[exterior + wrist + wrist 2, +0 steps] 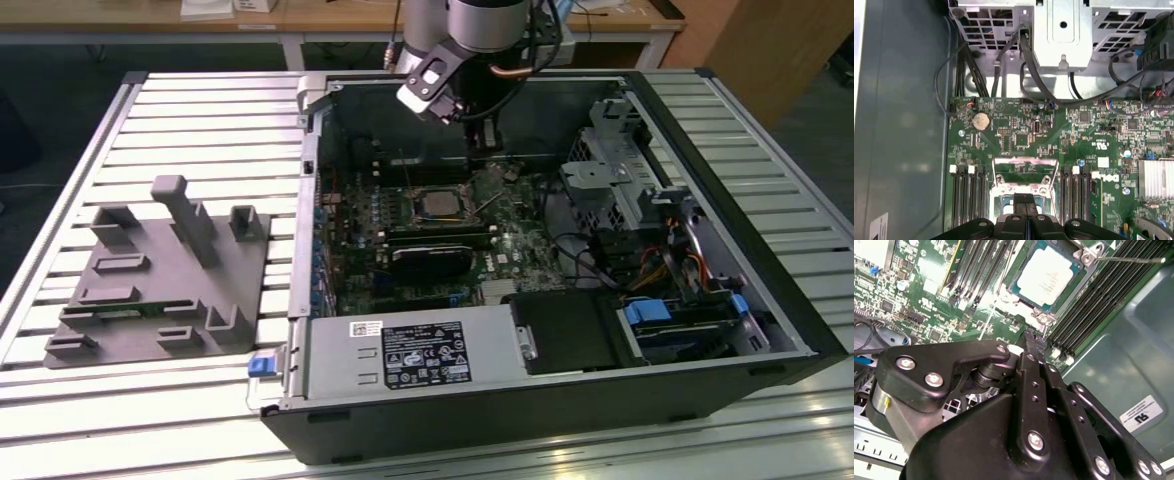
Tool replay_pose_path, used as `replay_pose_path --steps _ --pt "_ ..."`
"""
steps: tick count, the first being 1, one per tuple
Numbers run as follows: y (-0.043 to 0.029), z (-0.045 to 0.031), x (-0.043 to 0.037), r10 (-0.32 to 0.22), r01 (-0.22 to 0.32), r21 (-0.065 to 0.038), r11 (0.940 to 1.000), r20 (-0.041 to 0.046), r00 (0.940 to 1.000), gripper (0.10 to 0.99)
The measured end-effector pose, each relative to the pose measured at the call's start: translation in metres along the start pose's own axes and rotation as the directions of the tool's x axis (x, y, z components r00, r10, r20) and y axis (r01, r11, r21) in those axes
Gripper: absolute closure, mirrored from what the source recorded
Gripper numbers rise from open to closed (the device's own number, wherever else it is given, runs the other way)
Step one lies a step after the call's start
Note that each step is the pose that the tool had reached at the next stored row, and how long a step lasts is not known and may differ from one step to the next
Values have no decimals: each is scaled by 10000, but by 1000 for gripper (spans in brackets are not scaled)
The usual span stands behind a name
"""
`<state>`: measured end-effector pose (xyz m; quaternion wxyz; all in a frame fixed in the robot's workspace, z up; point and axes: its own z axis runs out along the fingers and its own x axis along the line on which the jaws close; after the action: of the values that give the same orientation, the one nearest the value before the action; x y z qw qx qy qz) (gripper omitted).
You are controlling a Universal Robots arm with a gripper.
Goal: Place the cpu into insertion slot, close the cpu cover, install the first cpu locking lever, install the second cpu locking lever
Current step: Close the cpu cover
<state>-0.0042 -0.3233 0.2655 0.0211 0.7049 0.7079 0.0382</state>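
in the exterior view the gripper (477,150) is hanging inside the open computer case (534,425), near the cpu (438,204), which is lying flat on the green board (350,240). in the second wrist view the cpu is showing a pale silver-beige square face seated in the insertion slot (1029,302), and the gripper's fingers are pressing together on nothing, so closing the cover seems the step in hand. in the first wrist view the cpu cover (1025,160), a silvery cut-out frame, is looking raised just beyond the fingertips, probably calling for a gentle push on its raised free edge.

Black hand (1032,341), silver screws (1035,440), grey arm (483,18)
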Motion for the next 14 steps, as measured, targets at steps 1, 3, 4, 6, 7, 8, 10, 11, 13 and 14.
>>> replay_pose_path --steps 1,3,4,6,7,8,10,11,13,14 --pt "11 1 0 0 0 0 10000 0 10000 980" --pt "34 3 0 1 -1 0 10000 0 10000 980" --pt "46 4 0 1 -1 0 10000 0 10000 980" --pt "71 6 0 0 0 0 10000 0 10000 980" --pt "83 7 0 0 0 0 10000 0 10000 980" --pt "97 8 -1 0 0 0 10000 1 10000 980" --pt "123 10 -1 0 0 0 10000 1 10000 980" --pt "136 11 -1 0 0 0 10000 1 10000 980" --pt "164 13 -1 0 0 1 10000 2 10000 980" --pt "180 15 -1 0 0 1 10000 2 10000 980"
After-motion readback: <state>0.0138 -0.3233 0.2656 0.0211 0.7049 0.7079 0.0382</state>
